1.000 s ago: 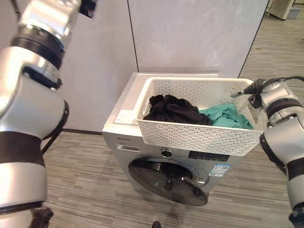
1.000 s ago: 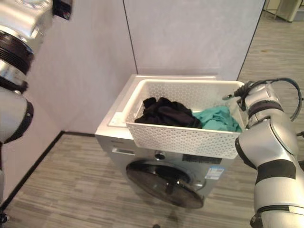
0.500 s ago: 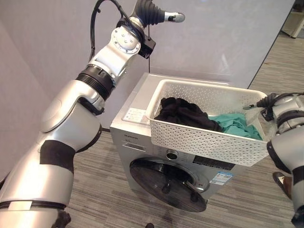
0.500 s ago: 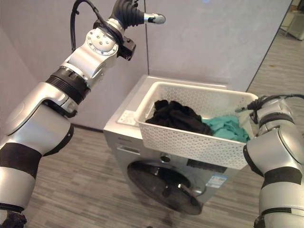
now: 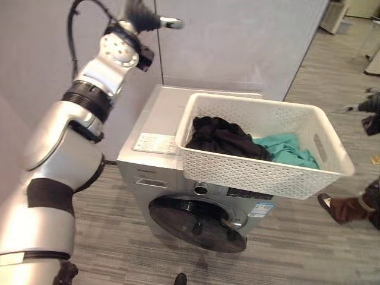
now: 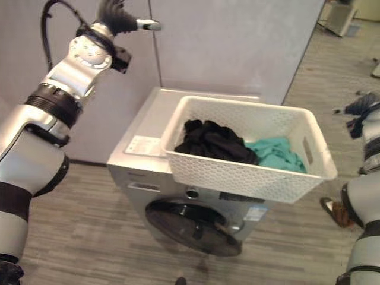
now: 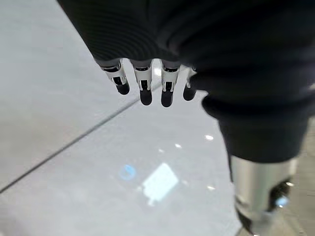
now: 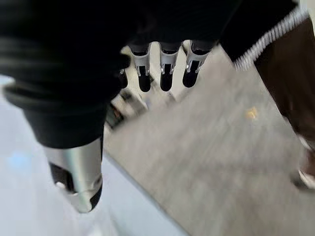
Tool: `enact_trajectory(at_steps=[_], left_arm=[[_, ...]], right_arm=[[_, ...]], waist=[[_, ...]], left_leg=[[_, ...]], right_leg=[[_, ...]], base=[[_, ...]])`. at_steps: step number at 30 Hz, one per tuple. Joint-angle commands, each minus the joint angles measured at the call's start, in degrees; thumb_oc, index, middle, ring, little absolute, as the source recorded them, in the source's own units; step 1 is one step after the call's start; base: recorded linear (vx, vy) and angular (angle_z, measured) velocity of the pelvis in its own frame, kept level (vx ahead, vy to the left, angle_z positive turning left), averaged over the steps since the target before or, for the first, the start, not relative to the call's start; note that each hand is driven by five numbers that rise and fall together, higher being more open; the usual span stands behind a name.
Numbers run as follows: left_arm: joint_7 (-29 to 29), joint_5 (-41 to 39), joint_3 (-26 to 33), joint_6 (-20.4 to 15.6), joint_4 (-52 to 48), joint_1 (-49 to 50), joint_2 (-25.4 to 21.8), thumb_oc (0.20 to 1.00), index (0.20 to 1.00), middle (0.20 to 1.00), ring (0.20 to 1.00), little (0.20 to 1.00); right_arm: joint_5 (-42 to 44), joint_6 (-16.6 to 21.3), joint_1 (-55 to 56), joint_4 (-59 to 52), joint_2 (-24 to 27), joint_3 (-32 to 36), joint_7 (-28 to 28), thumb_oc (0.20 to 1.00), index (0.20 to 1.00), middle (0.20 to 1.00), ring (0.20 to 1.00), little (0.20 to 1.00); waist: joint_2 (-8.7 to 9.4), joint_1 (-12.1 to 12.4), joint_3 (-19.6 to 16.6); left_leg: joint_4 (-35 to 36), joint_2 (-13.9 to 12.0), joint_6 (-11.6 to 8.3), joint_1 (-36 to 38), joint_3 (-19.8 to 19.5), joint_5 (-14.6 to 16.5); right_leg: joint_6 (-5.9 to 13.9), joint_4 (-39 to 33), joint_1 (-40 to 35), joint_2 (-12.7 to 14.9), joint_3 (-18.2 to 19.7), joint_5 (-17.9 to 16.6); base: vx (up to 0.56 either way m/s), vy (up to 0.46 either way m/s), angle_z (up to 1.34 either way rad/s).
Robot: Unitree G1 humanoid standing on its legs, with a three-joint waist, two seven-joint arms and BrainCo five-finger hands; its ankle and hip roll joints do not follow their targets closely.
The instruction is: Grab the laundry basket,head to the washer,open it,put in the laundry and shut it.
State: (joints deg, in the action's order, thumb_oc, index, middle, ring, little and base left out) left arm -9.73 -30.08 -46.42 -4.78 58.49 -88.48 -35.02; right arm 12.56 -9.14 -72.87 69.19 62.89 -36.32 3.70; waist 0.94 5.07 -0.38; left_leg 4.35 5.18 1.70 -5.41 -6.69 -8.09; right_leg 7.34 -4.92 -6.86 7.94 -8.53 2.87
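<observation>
Your left hand (image 5: pixel 151 21) is raised high at the far left in the left eye view, against the grey wall panel (image 5: pixel 237 41), well apart from the white laundry basket (image 5: pixel 261 172) that sits on top of the washer (image 5: pixel 154 172) with a black garment (image 5: pixel 219 136) and a teal garment (image 5: pixel 285 148) inside. From the right eye, your right hand (image 6: pixel 360 110) hangs off to the right of the basket, touching nothing; the washer door (image 6: pixel 193 219) is open. Your left wrist view shows the left hand's fingers (image 7: pixel 143 86) loosely straight and empty. Your right wrist view shows the same relaxed, empty fingers (image 8: pixel 166 69) over the floor (image 8: pixel 221 162). Watch the basket: it overhangs the washer's near edge, so knocking it while you reach down for the door could tip it off.
</observation>
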Motion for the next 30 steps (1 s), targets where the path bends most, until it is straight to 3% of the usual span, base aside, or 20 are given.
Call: enact_trajectory(at_steps=[1,8,13,14,16,20,25,27,30], left_arm=[[-0.4,2.6,4.0,-3.3,1.8,-3.7,-0.5,1.000,1.000,1.000,1.000,1.000],[-1.5,2.9,4.4,-4.3,0.8,-2.6,-2.3,1.000,1.000,1.000,1.000,1.000],[-2.4,2.3,5.3,-5.3,-2.3,-2.2,-5.9,1.000,1.000,1.000,1.000,1.000],[-1.7,2.1,5.9,-5.5,-4.4,-2.1,-9.8,1.000,1.000,1.000,1.000,1.000],[-0.7,1.2,5.4,-5.4,-4.5,-2.5,-11.1,1.000,1.000,1.000,1.000,1.000],[1.5,6.2,6.4,-5.1,-7.1,2.0,-19.8,1.000,1.000,1.000,1.000,1.000],[2.7,9.9,15.1,-5.2,-19.0,20.6,-25.6,1.000,1.000,1.000,1.000,1.000],[2.8,10.4,18.5,-4.8,-20.5,26.1,-25.1,1.000,1.000,1.000,1.000,1.000],[2.7,13.8,29.5,-4.0,-23.3,45.5,-22.2,1.000,1.000,1.000,1.000,1.000]], right_arm=[[-2.2,3.0,-5.5,-1.5,6.3,-3.6,-3.3,1.000,1.000,1.000,1.000,1.000],[-0.5,4.3,-2.5,1.7,8.6,-2.1,-3.1,1.000,1.000,1.000,1.000,1.000],[0.8,4.6,3.7,3.4,10.3,2.9,-3.2,1.000,1.000,1.000,1.000,1.000],[3.1,5.6,9.4,3.6,12.6,6.4,-2.6,1.000,1.000,1.000,1.000,1.000],[3.8,3.8,15.7,4.2,15.6,12.6,-0.9,1.000,1.000,1.000,1.000,1.000],[3.2,5.7,34.0,7.3,25.2,27.9,1.6,1.000,1.000,1.000,1.000,1.000],[3.8,7.1,49.3,7.3,23.0,43.5,0.7,1.000,1.000,1.000,1.000,1.000],[3.7,7.3,52.7,6.5,21.8,46.3,0.5,1.000,1.000,1.000,1.000,1.000],[4.4,8.1,57.4,4.5,17.0,50.0,0.1,1.000,1.000,1.000,1.000,1.000]], waist=[[-3.82,1.4,0.8],[-4.32,1.4,1.4],[-4.59,1.4,1.0],[-5.31,1.1,1.1],[-4.92,0.9,1.0],[-4.31,-0.3,0.7],[-2.95,1.1,1.2],[-2.97,1.6,1.1],[-2.23,2.8,1.8]], left_leg=[[-0.7,-5.9,-5.18,1.1,-2.7,3.5],[-0.3,-6.4,-5.56,0.7,-2.3,2.8],[-0.2,-6.2,-5.45,0.7,-2.4,2.9],[-0.2,-6.2,-5.37,0.7,-2.4,2.8],[-0.1,-6.2,-5.54,0.6,-2.5,2.8],[0.0,-6.3,-5.97,0.2,-2.6,2.7],[-0.2,-6.4,-6.06,-0.4,-3.2,2.7],[-0.3,-6.3,-6.03,-0.4,-3.3,2.7],[-0.3,-6.3,-6.06,-0.3,-3.7,3.2]], right_leg=[[2.55,3.1,-1.5,0.7,-0.5,1.0],[2.34,1.8,-1.8,0.3,-0.8,0.5],[2.33,1.8,-1.8,0.3,-0.9,0.3],[2.27,1.9,-1.7,0.2,-0.9,0.4],[2.30,1.9,-1.6,0.2,-1.0,0.4],[2.41,1.8,-1.4,0.2,-1.6,0.2],[2.19,1.7,-1.3,0.3,-2.2,0.3],[2.10,1.7,-1.4,0.2,-2.3,0.4],[1.67,1.7,-1.7,0.0,-2.5,1.1]], base=[[-0.07,-0.033,-0.29],[-0.03,-0.024,-0.14],[0.01,-0.004,0.04],[0.00,0.000,0.00],[0.00,-0.007,0.04],[0.00,-0.021,0.13],[-0.01,-0.026,-0.06],[0.00,0.000,0.00],[0.00,0.000,0.00]])
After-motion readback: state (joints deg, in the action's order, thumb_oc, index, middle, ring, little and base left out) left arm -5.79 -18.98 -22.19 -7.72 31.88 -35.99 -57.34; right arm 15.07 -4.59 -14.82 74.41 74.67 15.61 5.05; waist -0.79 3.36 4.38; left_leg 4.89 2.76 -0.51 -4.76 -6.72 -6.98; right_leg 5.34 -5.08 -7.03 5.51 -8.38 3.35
